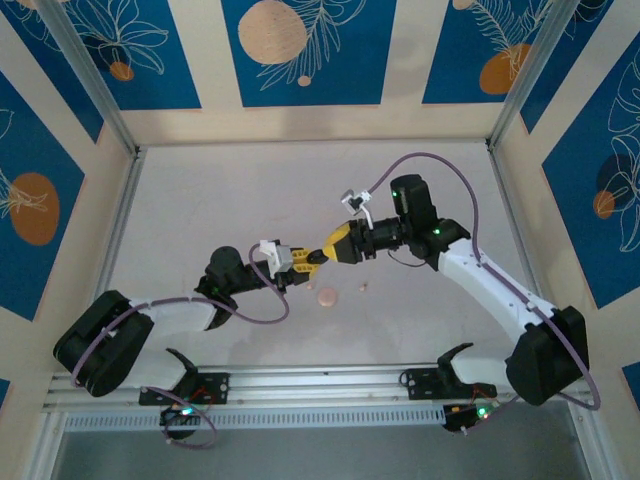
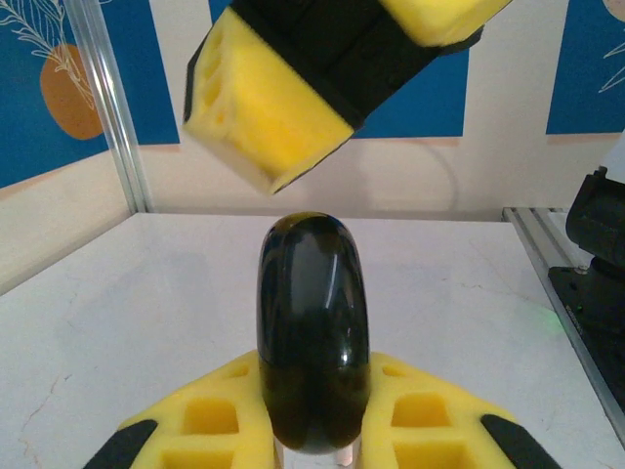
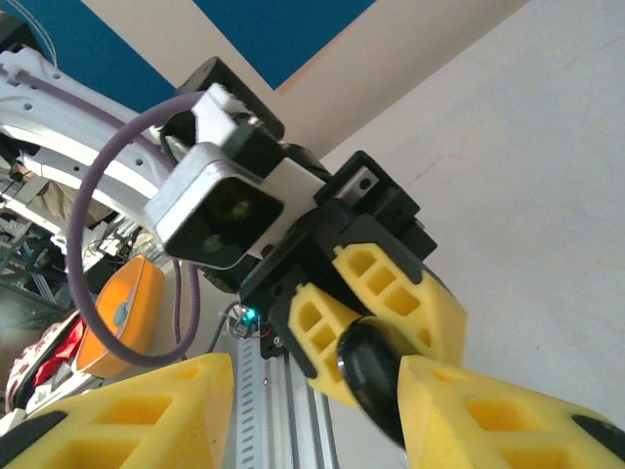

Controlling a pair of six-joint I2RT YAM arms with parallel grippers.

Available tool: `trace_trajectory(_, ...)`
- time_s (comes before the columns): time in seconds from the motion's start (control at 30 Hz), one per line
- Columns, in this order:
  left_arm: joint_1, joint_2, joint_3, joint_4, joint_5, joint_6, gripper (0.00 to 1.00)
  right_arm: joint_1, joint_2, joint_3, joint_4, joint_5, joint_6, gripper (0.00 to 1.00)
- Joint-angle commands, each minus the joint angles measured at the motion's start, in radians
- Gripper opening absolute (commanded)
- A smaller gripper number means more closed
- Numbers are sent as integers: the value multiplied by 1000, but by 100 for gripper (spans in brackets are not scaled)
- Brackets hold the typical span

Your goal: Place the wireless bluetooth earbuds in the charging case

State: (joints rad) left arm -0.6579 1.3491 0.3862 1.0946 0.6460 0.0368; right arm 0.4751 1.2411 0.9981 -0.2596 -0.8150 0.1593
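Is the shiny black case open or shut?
Shut: held edge-on between the left gripper's yellow fingers, the black case shows one smooth rounded shell with no lid lifted.

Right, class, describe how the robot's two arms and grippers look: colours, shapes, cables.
The left arm and right arm have white links and bulky black joints, each with a purple cable. The left gripper and right gripper have blocky yellow fingers with square cut-outs and black patches.

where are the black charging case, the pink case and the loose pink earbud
black charging case (image 2: 312, 342): left wrist view, its glossy front
pink case (image 1: 327, 297): top external view, its centre
pink earbud (image 1: 362, 287): top external view, its middle
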Motion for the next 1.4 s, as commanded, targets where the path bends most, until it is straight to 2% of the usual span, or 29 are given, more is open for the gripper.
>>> trace_trajectory(0.0, -13, -23, 29, 13, 7, 17, 11, -5, -46, -29, -31, 2, -22, 48)
trace_trajectory(0.1, -12, -26, 34, 10, 17, 9, 11, -21, -76, -54, -3, 53, -29, 48)
trace_trajectory(0.27, -13, -36, 41, 1, 36, -10, 11, -48, -142, -120, 108, 135, -119, 55)
trace_trajectory(0.4, -15, -45, 39, 3, 48, -20, 11, -54, -185, -168, 189, 107, -285, 60)
trace_trajectory(0.5, -15, -51, 42, 3, 50, -21, 11, -56, -190, -176, 174, 46, -445, 62)
trace_trajectory(0.6, -16, -50, 43, 4, 56, -22, 11, -51, -189, -184, 101, -32, -712, 53)
trace_trajectory(0.67, -16, -50, 45, 4, 57, -21, 11, -40, -185, -181, 87, 1, -781, 52)
trace_trajectory(0.83, -17, -56, 43, -2, 58, -19, 11, -39, -126, -127, 65, 24, -808, 52)
trace_trajectory(1.03, -21, -60, 40, -5, 57, -17, 11, -27, -33, -69, 42, -38, -823, 50)
trace_trajectory(1.37, -23, -70, 43, -34, 50, 0, 11, -10, 82, 22, -51, -131, -875, 42)
